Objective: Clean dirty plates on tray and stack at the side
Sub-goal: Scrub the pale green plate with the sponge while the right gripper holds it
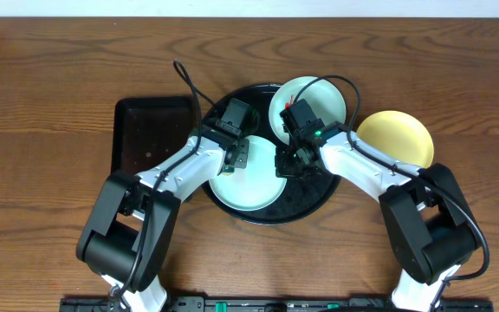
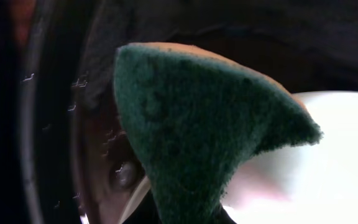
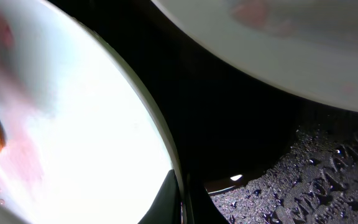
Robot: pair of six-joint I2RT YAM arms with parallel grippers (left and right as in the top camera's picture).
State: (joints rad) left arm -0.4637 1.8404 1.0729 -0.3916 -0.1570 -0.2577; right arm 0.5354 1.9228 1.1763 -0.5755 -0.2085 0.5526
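the left pincer (image 1: 240, 159) grips a green sponge (image 2: 197, 124) pressed on the blue-green plate (image 1: 251, 189) lying in the round black tray (image 1: 312, 204); the right pincer (image 1: 286, 163) looks closed on that plate's rim, steadying it. scrub with short firm strokes over the pink smear (image 2: 253, 186), keeping the rim pinned so the plate can't slide on the wet tray

A robot lab bench: two mounted arms (image 1: 137, 217) at a wood-grain table (image 1: 42, 69), plain pale wall (image 1: 232, 5).
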